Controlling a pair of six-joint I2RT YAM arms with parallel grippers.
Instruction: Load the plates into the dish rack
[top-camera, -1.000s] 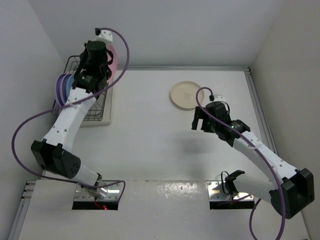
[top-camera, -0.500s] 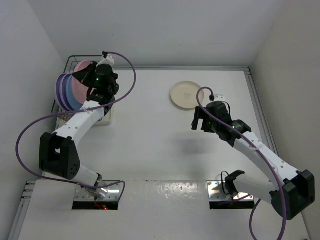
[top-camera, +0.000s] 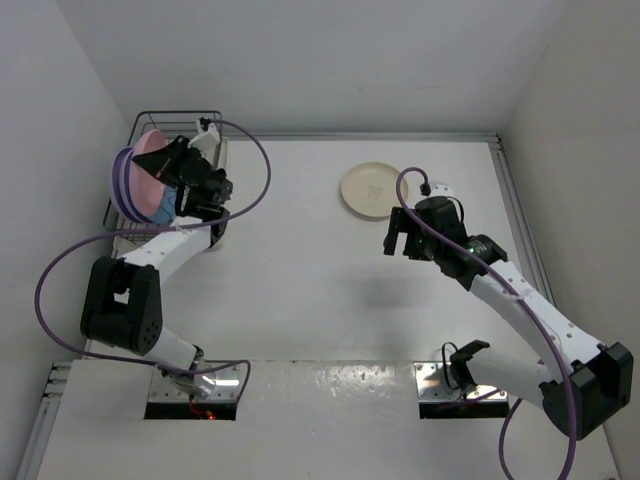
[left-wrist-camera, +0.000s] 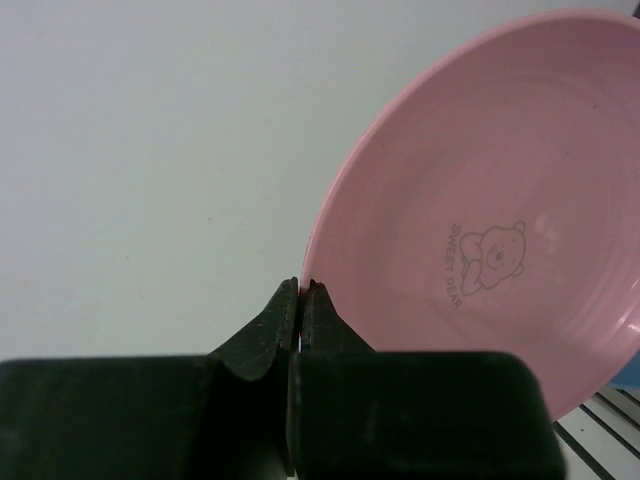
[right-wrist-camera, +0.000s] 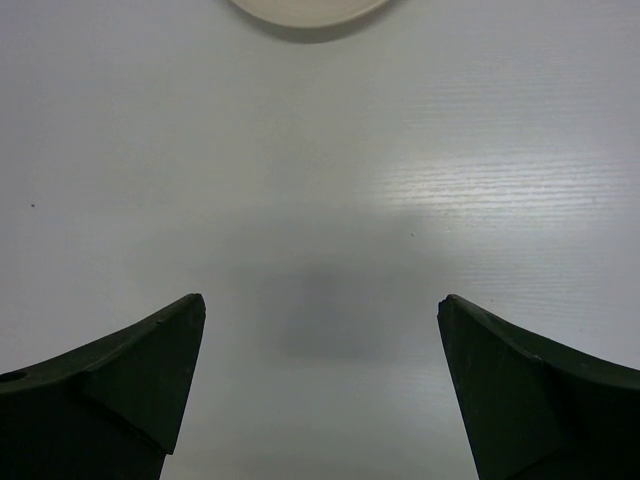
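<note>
A pink plate (top-camera: 148, 163) (left-wrist-camera: 500, 220) stands almost on edge over the dish rack (top-camera: 170, 114) at the back left, and my left gripper (top-camera: 172, 166) (left-wrist-camera: 302, 290) is shut on its rim. Two lilac plates (top-camera: 121, 186) stand upright in the rack to its left. A blue plate (top-camera: 161, 209) shows just below the pink one. The cream plate (top-camera: 373, 189) (right-wrist-camera: 305, 8) lies flat on the table at the back centre-right. My right gripper (top-camera: 399, 241) (right-wrist-camera: 320, 310) hovers open just in front of it, with nothing between its fingers.
White walls close in the table on the left, back and right. The rack's wire bars (left-wrist-camera: 600, 440) show under the pink plate. A purple cable (top-camera: 250, 170) loops off the left wrist, and another loops over the right wrist (top-camera: 405, 195).
My left arm has swung down and to the left, carrying the pink plate from above the rack's back edge in beside the standing plates. The right arm has barely moved.
</note>
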